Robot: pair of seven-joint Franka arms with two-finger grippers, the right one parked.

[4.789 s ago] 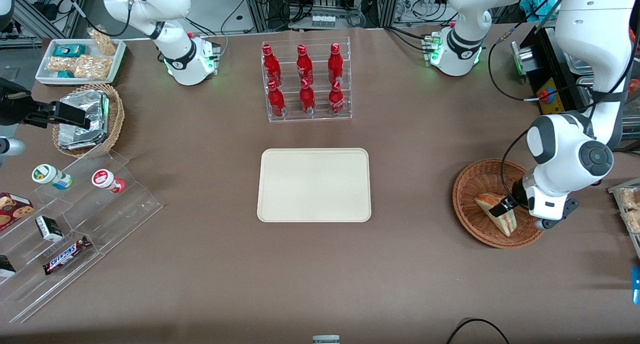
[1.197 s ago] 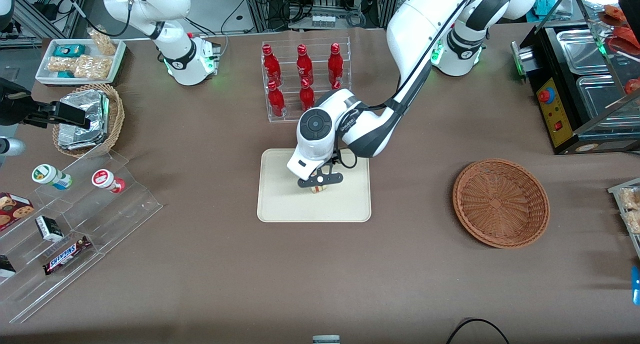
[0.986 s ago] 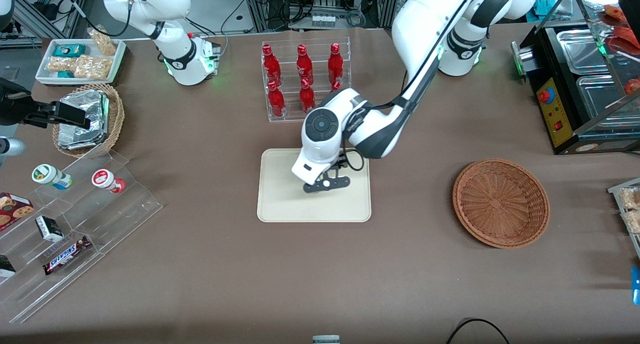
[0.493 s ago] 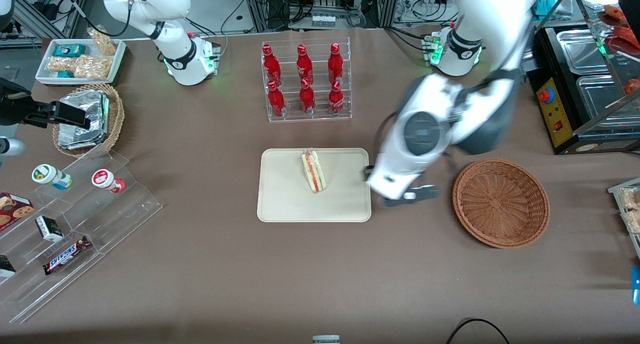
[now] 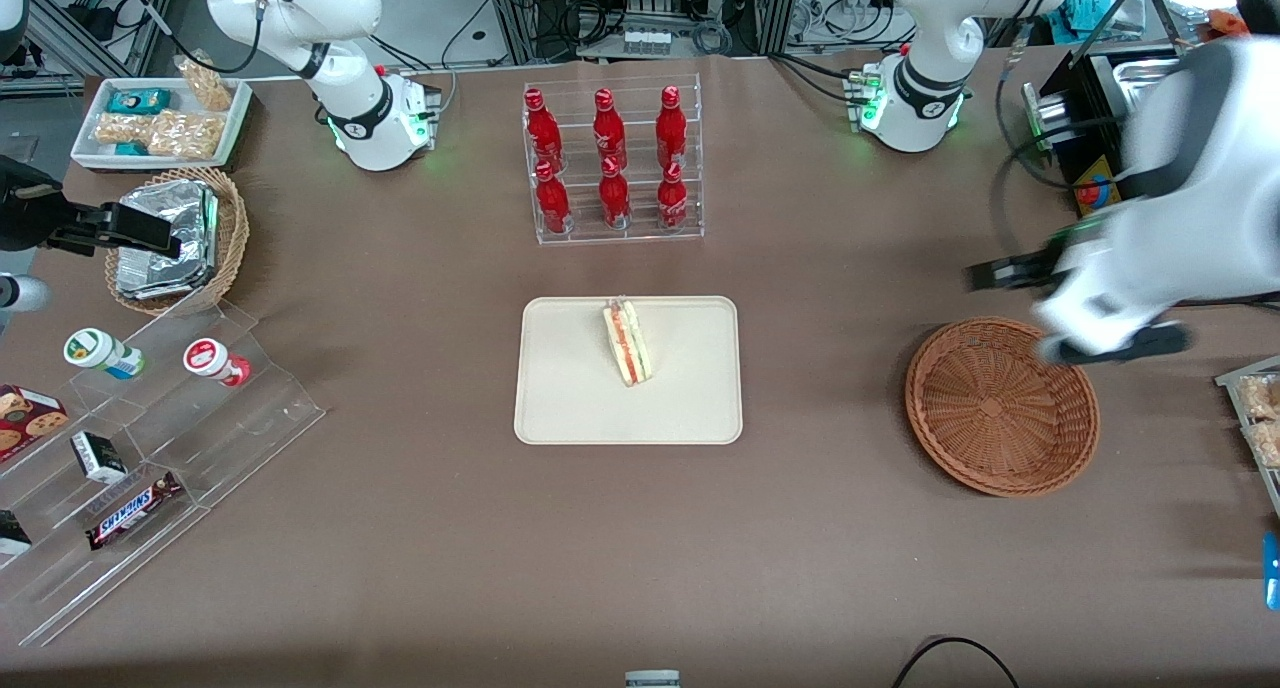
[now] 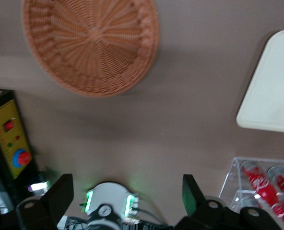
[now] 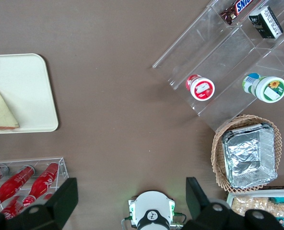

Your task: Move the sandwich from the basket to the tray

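sandwich [image 5: 627, 343]: on edge on tray [image 5: 560, 408], nr its middle
basket [image 5: 1000, 405]: holds nothing
gripper [image 6: 126, 196]: fingers spread, prob. above basket's edge, blurred

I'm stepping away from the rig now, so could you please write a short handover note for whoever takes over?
Gripper: open, empty, raised over the basket's rim nearest the working arm's end of the table.
Sandwich: standing on edge on the tray, near its middle.
Basket: empty.
Done: sandwich is out of the basket, on the tray and released.
Left: nothing for the placement; only parking the arm, if wanted.
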